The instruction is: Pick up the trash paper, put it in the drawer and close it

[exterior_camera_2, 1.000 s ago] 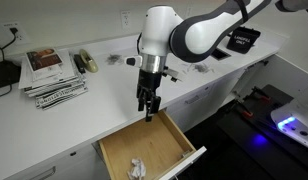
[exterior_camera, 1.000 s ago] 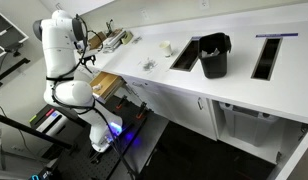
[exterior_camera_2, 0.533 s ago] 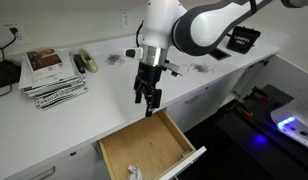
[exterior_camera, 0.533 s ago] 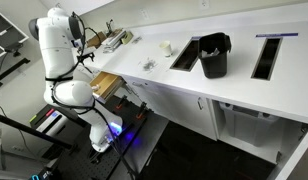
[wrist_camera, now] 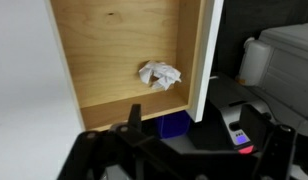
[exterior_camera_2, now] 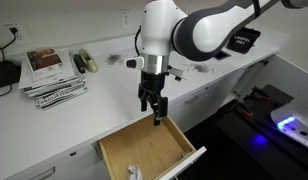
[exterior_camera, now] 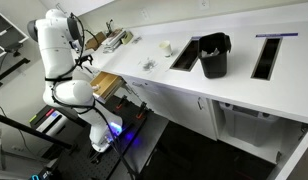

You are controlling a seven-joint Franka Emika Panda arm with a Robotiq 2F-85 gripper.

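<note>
Inside open drawer [exterior_camera_2: 146,146]: trash paper [wrist_camera: 159,74]; gripper [exterior_camera_2: 156,116] above, seemingly apart, empty.

"LANDFILL ONLY" reads clearly; print on the magazines [exterior_camera_2: 52,72] looks blurred.

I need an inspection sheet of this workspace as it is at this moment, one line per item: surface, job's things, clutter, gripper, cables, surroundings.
Surface: white countertop, mostly bare; rectangular openings cut into it.
Job's things: drawer pulled out; trash paper lies inside on the wooden bottom, near the white front panel.
Clutter: stack of magazines, black bin, white cup; other small items too small to tell.
Gripper: gripper above the open drawer, open, holding nothing.
Cables: black cable at the wall, by a black device.
Surroundings: blue-lit equipment below the counter; no person seen.
</note>
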